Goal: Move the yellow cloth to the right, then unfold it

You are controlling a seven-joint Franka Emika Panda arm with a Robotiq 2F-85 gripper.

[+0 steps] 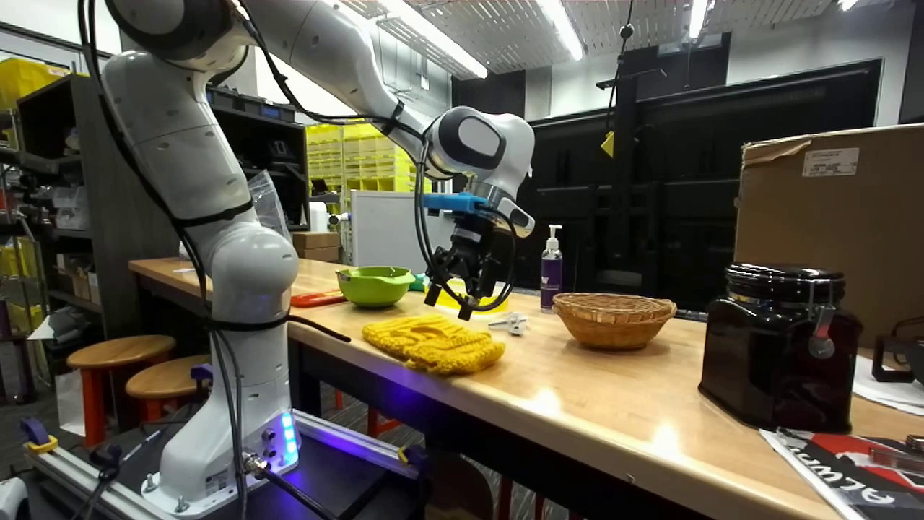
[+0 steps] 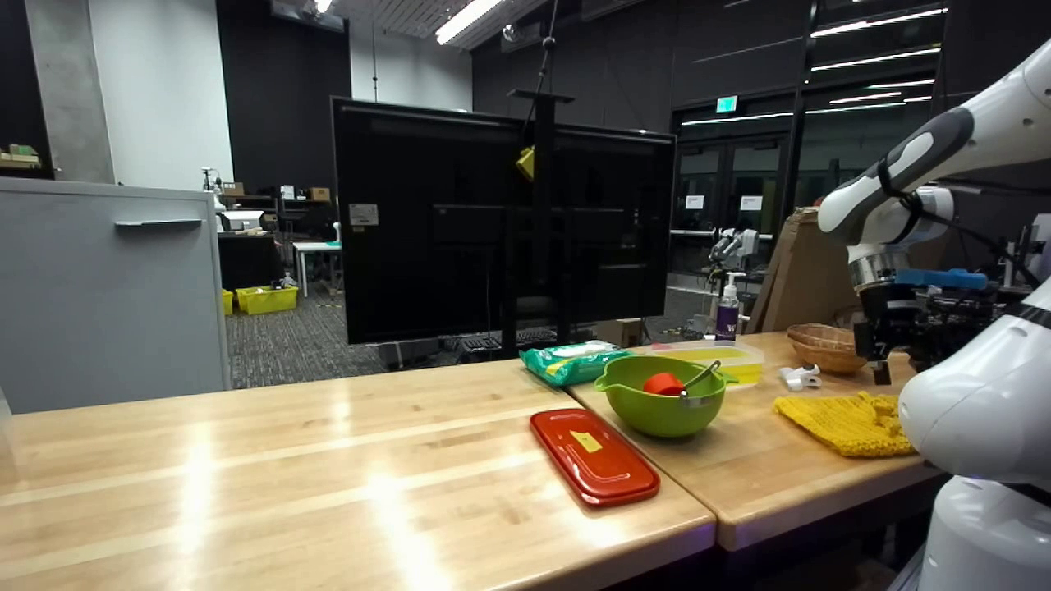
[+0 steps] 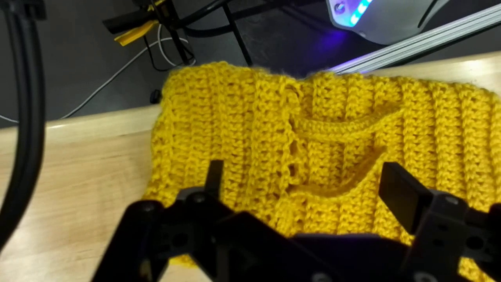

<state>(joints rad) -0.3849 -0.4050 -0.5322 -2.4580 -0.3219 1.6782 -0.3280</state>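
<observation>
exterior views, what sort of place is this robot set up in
Probably a robotics lab or workshop. In an exterior view, a robot arm stands on a metal-railed base beside a long wooden bench, and stacked yellow bins show in the background.

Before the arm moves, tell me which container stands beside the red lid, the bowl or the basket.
The green bowl: the red lid lies next to it. The woven basket stands by the pump bottle instead.
</observation>
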